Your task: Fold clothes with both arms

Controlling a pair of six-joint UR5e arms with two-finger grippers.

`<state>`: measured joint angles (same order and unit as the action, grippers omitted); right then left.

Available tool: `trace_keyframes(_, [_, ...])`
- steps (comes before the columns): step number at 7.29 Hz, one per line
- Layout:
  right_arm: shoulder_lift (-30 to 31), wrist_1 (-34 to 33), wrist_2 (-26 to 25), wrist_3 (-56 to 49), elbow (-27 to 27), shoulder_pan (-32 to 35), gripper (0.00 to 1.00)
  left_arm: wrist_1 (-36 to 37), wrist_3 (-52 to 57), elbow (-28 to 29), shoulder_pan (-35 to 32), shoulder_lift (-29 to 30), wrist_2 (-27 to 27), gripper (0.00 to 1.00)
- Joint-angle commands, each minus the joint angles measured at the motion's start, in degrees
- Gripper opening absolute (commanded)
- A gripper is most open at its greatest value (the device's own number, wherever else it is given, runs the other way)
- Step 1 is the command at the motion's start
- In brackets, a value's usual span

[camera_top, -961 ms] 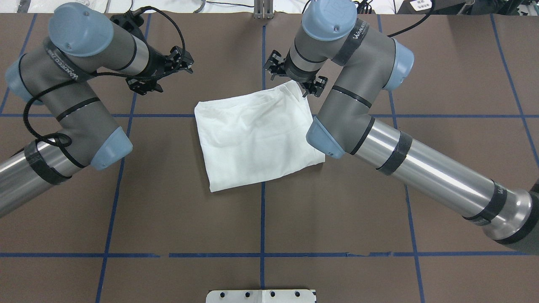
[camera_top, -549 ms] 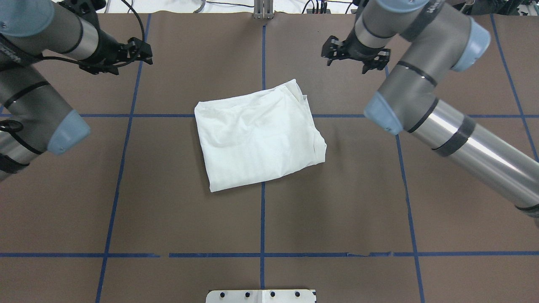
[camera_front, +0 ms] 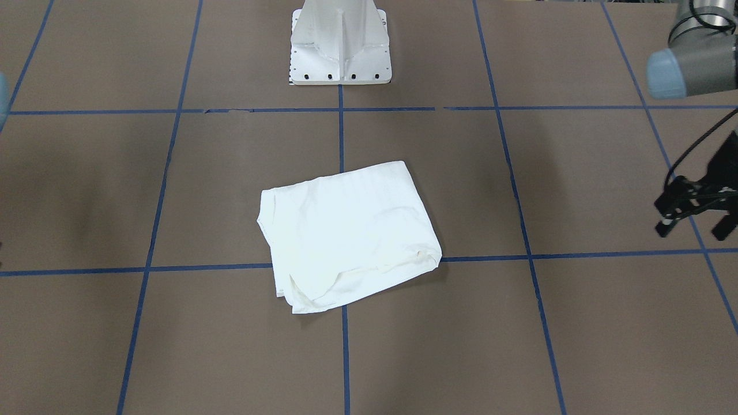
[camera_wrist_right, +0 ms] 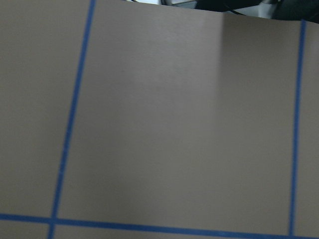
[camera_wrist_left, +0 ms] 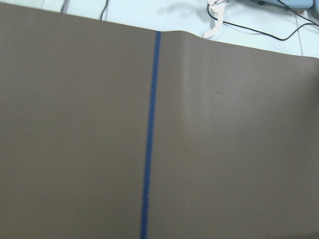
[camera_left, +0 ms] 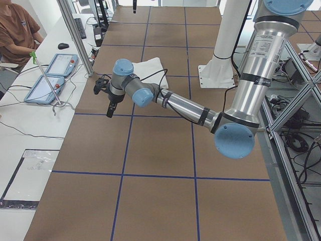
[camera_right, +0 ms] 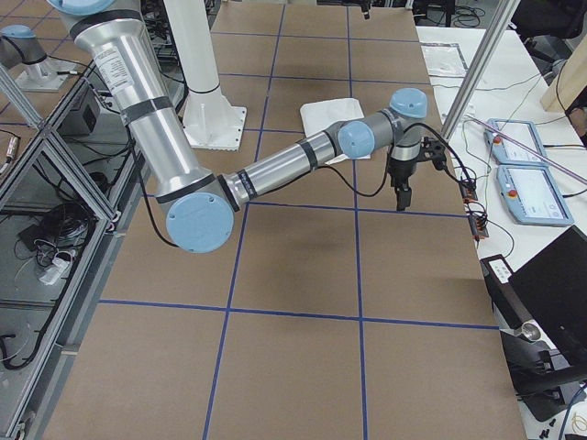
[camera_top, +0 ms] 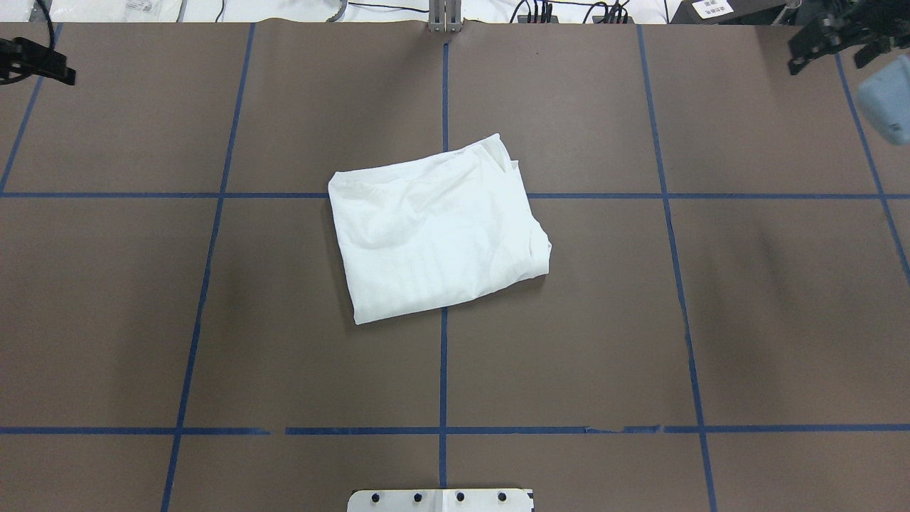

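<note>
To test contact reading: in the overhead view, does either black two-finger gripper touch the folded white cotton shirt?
No, the left gripper and right gripper sit at the far corners, clear of the white shirt.

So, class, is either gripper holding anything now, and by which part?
Nothing is held. The left gripper and right gripper are open and empty, far from the folded T-shirt lying on the table.

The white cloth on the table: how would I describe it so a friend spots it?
Start with the big brown table marked by blue tape lines. Near its middle, covering one crossing of those lines, lies the white shirt, folded into a skewed rectangle. It is the only pale, soft thing there.
</note>
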<state>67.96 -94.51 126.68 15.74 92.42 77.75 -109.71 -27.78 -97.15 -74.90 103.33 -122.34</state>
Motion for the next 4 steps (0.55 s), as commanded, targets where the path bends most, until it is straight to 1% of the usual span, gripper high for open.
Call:
trace_keyframes(1, [5.85,-8.71,4.44,-24.34,-0.57,11.24,1.00,6.58,21.27,0.03,-9.70,-2.78,-1.93,0.99])
trace_keyframes(2, [7.52,-12.15,4.45,-33.05,-0.57,14.42,1.00,7.83,31.28,-0.14,-13.30,-4.96,-4.37,0.99])
trace_keyframes(3, [10.58,-12.18,4.54,-35.14,-0.14,16.80,1.00,7.50,36.69,0.20,-15.43,-8.11,-7.44,0.99])
trace_keyframes(4, [13.65,-10.53,6.19,-35.16,0.39,17.52,1.00,4.62,36.57,-1.36,-15.62,-13.11,-7.99,0.99])
